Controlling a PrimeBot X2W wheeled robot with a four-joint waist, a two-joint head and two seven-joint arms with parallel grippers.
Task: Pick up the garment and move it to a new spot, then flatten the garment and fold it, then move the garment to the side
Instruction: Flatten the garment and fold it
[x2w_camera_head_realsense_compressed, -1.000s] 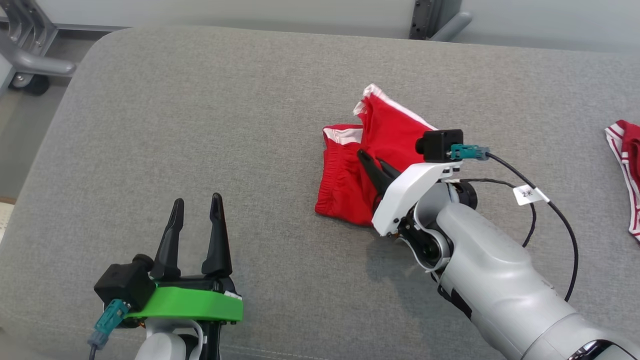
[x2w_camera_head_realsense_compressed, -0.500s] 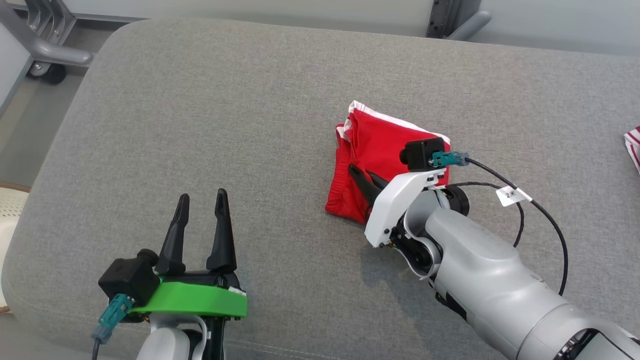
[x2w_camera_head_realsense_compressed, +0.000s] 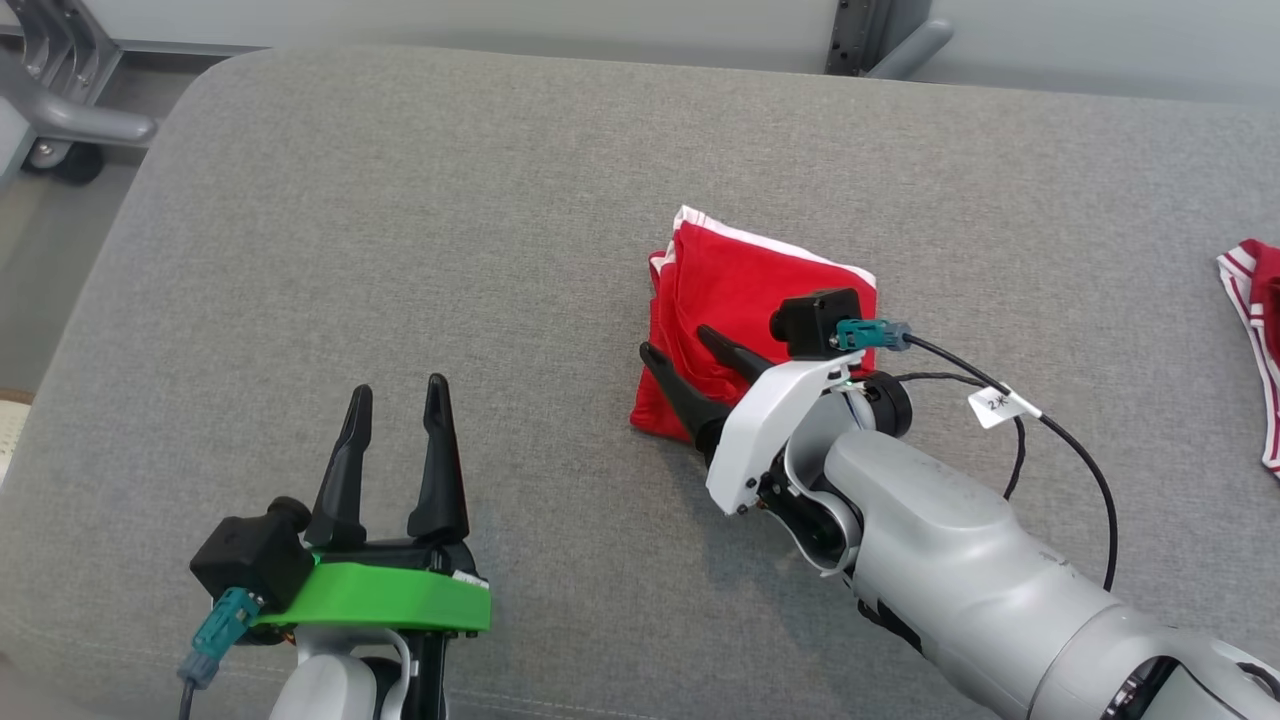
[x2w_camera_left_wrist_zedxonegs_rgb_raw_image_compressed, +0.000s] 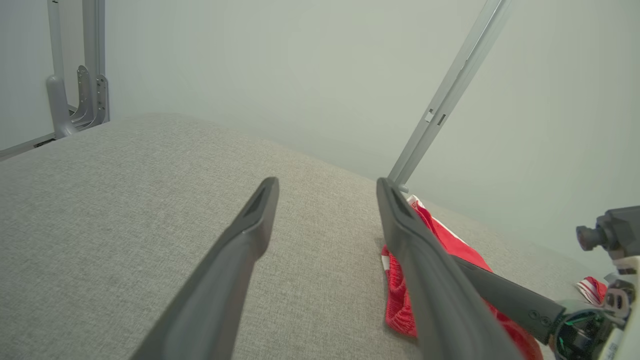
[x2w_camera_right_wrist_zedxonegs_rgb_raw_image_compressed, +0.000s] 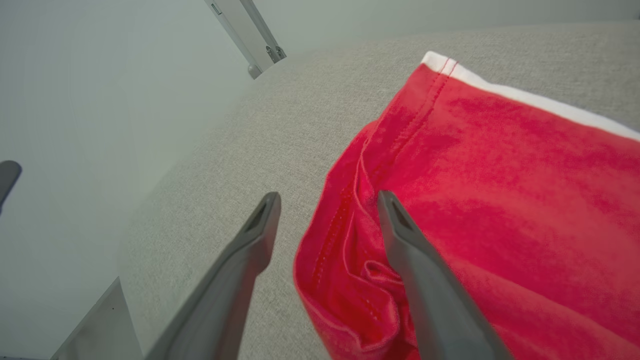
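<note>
Jaws apart, my right gripper (x2w_camera_head_realsense_compressed: 678, 343) straddles the edge of the folded garment (x2w_camera_head_realsense_compressed: 760, 290); I should lift straight off without snagging cloth.

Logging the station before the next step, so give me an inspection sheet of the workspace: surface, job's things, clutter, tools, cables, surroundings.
Surface: grey fabric cushion, broad and even.
Job's things: red garment with white trim, folded, lying mid-cushion.
Clutter: second red-and-white piece at the head view's right edge.
Tools: left tool open, over bare cushion; right tool open, one finger over the garment's edge, holding nothing.
Cables: black tagged cable loops from the right wrist camera; teal-plugged cable at the left wrist.
Surroundings: grey metal frame with a caster, beyond the cushion's left corner; pale wall behind.
</note>
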